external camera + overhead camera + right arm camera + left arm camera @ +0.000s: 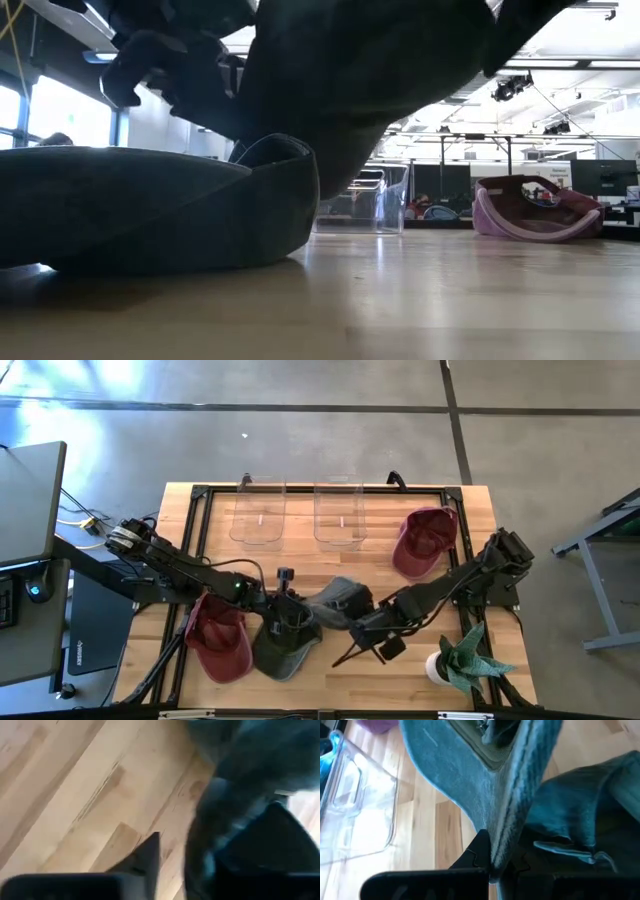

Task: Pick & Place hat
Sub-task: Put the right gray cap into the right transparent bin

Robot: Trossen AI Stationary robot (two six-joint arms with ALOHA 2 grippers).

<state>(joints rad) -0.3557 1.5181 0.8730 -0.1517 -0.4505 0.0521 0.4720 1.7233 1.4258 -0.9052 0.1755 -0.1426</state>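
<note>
A grey cap (300, 638) is held up over the table's near middle, and it hangs in the low view as a dark shape above the wood. My left gripper (285, 612) reaches in from the left and is shut on the cap (450, 785). My right gripper (366, 632) comes from the right at the cap's right end. Its fingers (150, 855) stand apart with grey cloth (215, 815) between them. One maroon hat (220, 642) lies left of the cap, and another maroon hat (425, 540) lies far right. My left gripper (492, 870) pinches an edge of the grey cap (495, 847) between its two fingers, beside the curved brim. The cloth stands up out of the fingers as a narrow ridge. The cap's lower part hangs clear of the table. My right gripper has grey cloth against one finger (270, 835); wood shows between the cloth and the other finger.
Two clear plastic bins (258, 512) (338, 512) stand at the table's far edge, one of them also showing in the low view (375, 200). A small potted plant (462, 660) stands near the right near corner. Bare wood lies between the bins and the cap.
</note>
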